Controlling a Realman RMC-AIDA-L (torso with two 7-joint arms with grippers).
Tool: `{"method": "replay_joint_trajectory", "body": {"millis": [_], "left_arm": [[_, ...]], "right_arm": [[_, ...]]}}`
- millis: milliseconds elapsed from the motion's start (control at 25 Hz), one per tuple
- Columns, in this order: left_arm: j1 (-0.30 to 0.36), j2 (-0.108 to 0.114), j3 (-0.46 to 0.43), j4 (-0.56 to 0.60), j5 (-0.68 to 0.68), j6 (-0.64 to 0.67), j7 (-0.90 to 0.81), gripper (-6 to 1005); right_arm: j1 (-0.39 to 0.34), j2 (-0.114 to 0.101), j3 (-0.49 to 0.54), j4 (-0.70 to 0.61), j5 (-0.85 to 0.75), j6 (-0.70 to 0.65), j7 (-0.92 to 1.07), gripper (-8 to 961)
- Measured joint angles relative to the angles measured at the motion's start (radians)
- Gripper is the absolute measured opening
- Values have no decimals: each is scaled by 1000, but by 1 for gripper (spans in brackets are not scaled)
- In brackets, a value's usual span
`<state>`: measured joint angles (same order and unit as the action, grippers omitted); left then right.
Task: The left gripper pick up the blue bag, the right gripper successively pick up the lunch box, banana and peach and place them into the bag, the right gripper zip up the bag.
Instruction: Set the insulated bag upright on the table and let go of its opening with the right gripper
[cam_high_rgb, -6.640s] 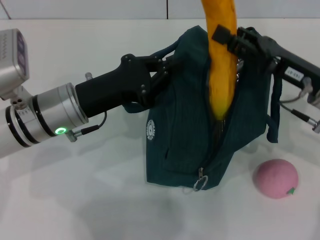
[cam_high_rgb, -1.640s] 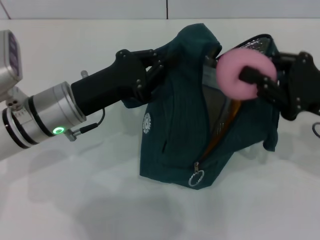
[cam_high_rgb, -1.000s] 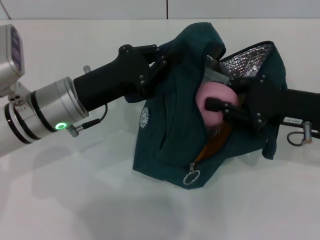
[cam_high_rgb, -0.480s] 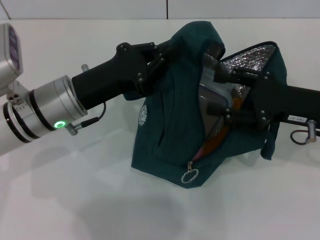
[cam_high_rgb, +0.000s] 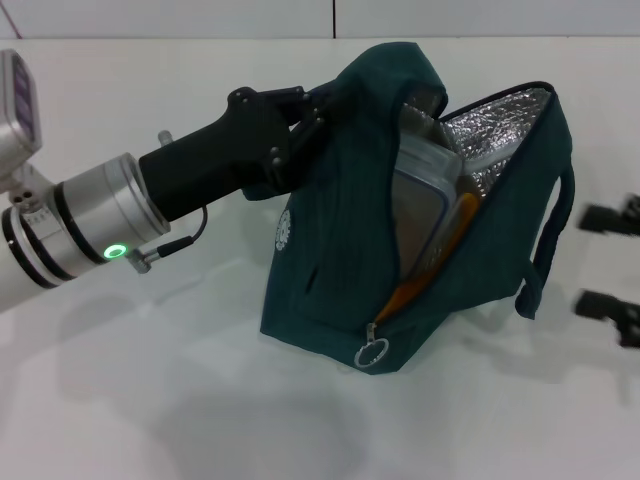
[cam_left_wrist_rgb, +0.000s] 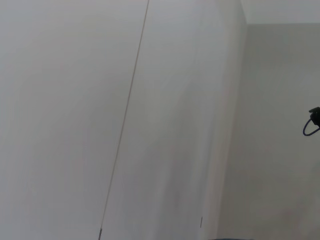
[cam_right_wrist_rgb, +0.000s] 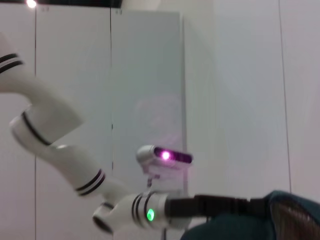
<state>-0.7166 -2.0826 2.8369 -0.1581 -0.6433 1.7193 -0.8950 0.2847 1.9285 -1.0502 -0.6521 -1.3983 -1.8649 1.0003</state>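
Note:
The blue bag (cam_high_rgb: 335, 260) stands open on the white table, its silver lining (cam_high_rgb: 498, 128) showing. My left gripper (cam_high_rgb: 308, 112) is shut on the bag's upper left fabric and holds it up. Inside, the clear lunch box (cam_high_rgb: 425, 200) stands on edge with the banana (cam_high_rgb: 438, 258) beside it as an orange-yellow strip. The peach is hidden from view. My right gripper (cam_high_rgb: 606, 258) is at the far right edge, clear of the bag, open and empty. The zipper's ring pull (cam_high_rgb: 368, 355) hangs at the bag's low front corner. The right wrist view shows the bag's edge (cam_right_wrist_rgb: 250, 227) and the left arm (cam_right_wrist_rgb: 135, 212).
One bag handle (cam_high_rgb: 548, 250) loops down on the right side between the bag and my right gripper. White table (cam_high_rgb: 200, 400) lies in front of and left of the bag. The left wrist view shows only a pale wall and a bit of black cable (cam_left_wrist_rgb: 312, 122).
The peach went down into the bag and out of sight. My right gripper opened, let it go and pulled back to the right, out of the bag. The bag sagged slightly.

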Motion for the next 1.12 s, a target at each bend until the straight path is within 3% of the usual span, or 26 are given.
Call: {"method": "replay_joint_trajectory", "body": {"millis": [80, 160, 280, 640, 880, 1120], "left_arm": [[8, 1, 1, -2, 0, 0, -2, 42], [14, 1, 2, -9, 0, 0, -4, 42], [9, -1, 3, -13, 0, -1, -3, 42], [-10, -3, 3, -8, 0, -1, -5, 42], [-6, -4, 3, -8, 0, -1, -4, 43], [8, -5, 3, -8, 0, -1, 1, 43]], "right_arm": [[-27, -11, 34, -2, -29, -8, -13, 716], [-46, -6, 89, 3, -71, 3, -22, 713], [-53, 15, 138, 4, -163, 50, -23, 709], [20, 72, 128, 8, -331, 188, -15, 642], [52, 74, 100, 21, -354, 193, -2, 594], [56, 74, 99, 31, -349, 188, -17, 486]]}}
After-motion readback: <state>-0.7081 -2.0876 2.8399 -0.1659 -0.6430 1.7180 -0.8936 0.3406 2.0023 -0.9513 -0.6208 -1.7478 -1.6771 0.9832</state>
